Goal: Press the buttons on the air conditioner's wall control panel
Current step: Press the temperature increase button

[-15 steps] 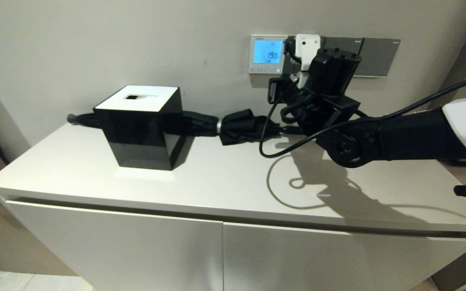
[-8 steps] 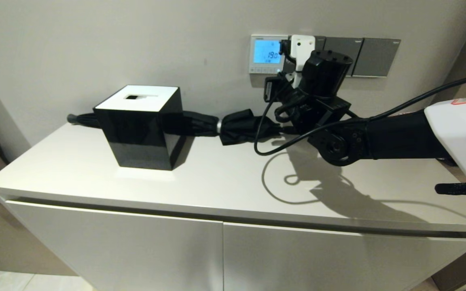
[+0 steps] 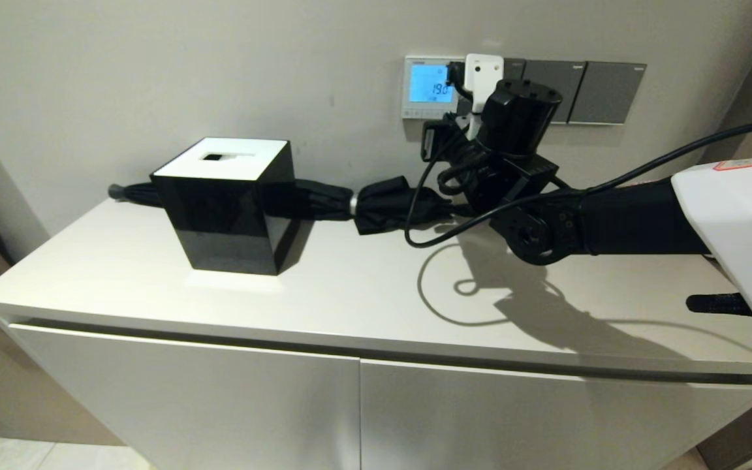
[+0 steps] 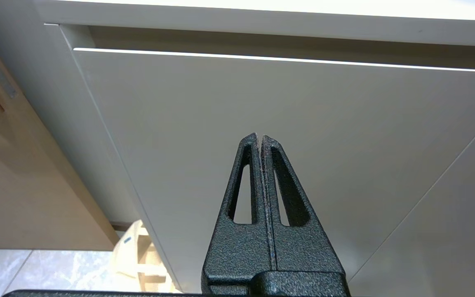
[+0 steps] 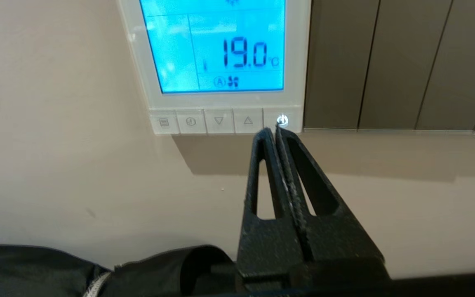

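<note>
The white control panel [image 3: 427, 86] hangs on the wall above the cabinet; its light blue screen [image 5: 217, 49] reads 19.0. A row of small white-grey buttons [image 5: 221, 121] runs along its bottom edge, with the lit power key [image 5: 282, 120] at the end nearest the switch plates. My right gripper [image 5: 272, 130] is shut and empty, its tips just under the power key's lower edge; whether they touch it I cannot tell. In the head view the right wrist [image 3: 513, 130] covers the panel's right edge. My left gripper [image 4: 260, 137] is shut and empty, parked low before the cabinet door.
Dark grey switch plates [image 3: 601, 91] sit right of the panel. A folded black umbrella [image 3: 350, 199] lies along the wall behind a black tissue box [image 3: 226, 209] on the white cabinet top [image 3: 350, 287]. A loose black cable [image 3: 428, 215] hangs from my right wrist.
My right arm has moved left and toward the wall, bringing its gripper closer to the control panel. The screen still reads 19.0.
</note>
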